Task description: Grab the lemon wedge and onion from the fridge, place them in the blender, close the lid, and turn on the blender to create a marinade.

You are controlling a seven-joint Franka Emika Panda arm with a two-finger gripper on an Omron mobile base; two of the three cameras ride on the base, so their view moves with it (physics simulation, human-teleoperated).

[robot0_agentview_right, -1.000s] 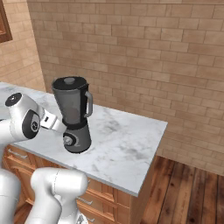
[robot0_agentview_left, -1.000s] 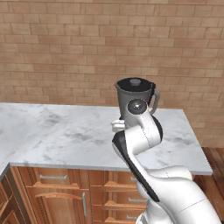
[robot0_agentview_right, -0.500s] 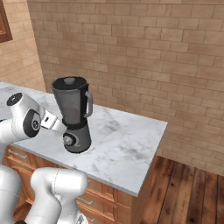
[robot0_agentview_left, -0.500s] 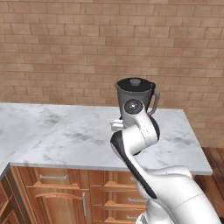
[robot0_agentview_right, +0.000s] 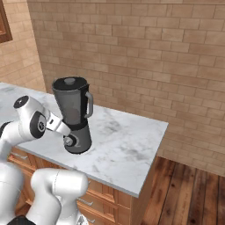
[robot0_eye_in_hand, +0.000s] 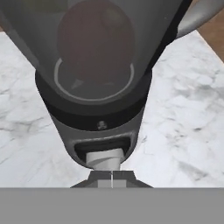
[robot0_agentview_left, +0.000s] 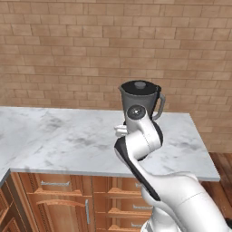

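Note:
The blender [robot0_agentview_right: 72, 105] stands on the marble counter with its dark lid [robot0_agentview_right: 69, 81] seated on the jug's mouth; the lid [robot0_agentview_left: 139, 85] also shows from the left. Through the smoky jug [robot0_eye_in_hand: 100, 65] I see the dark-red onion [robot0_eye_in_hand: 96, 41] at the bottom. The lemon wedge cannot be made out through the tinted wall. My gripper [robot0_eye_in_hand: 112, 177] is shut, its tips pressed together right against the silver knob [robot0_eye_in_hand: 104, 158] on the dark base. From the right, the gripper [robot0_agentview_right: 66, 139] sits low at the base's front. The fridge is out of view.
The marble counter [robot0_agentview_left: 54, 136] runs left from the blender and ends at its right edge [robot0_agentview_right: 149, 162], with wooden floor [robot0_agentview_right: 193, 193] beyond. A brick wall [robot0_agentview_left: 68, 54] backs the counter. Wooden drawers [robot0_agentview_left: 59, 204] sit below it.
The arm's upper joints have shifted slightly. The gripper stays shut at the blender's knob, and the blender has not moved.

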